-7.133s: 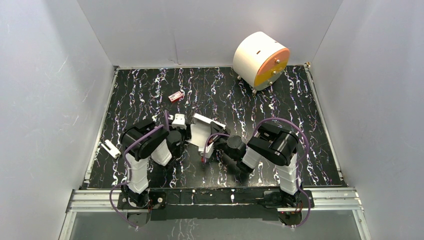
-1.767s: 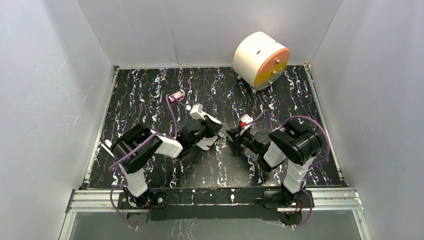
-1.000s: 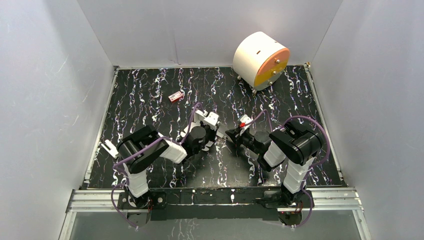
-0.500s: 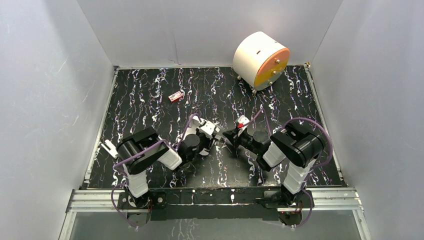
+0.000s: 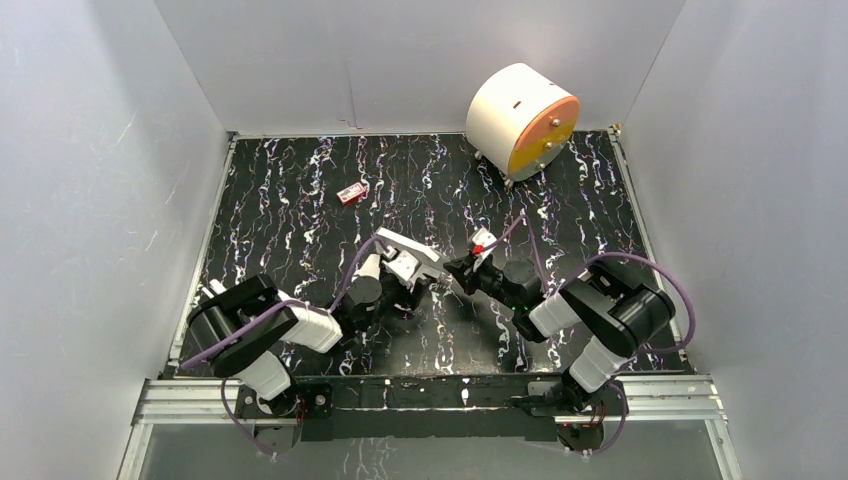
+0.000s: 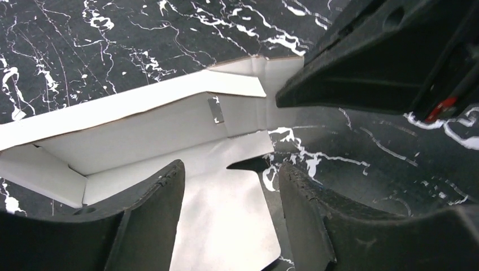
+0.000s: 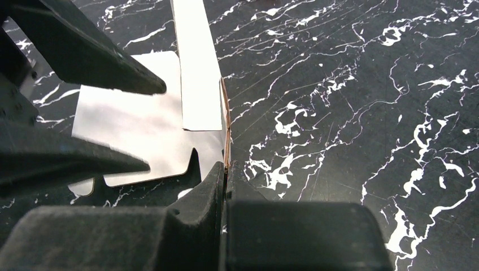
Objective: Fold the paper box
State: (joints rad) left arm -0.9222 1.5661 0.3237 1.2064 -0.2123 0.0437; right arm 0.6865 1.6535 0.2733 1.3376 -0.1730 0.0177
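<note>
left gripper (image 6: 229,180) parted about halfway, clamping nothing, astride a flat flap of paper box (image 6: 141,121). right gripper (image 7: 225,169) pinched tight on the end of its upright wall. half-folded, sitting between both grippers; long axis crosswise just past left fingertips, running straight away from right fingertips.

You have the paper box (image 6: 158,124) half-folded near the middle of the table (image 6: 85,45): thin white cardboard, one long wall raised, a tabbed flap lying flat.
</note>
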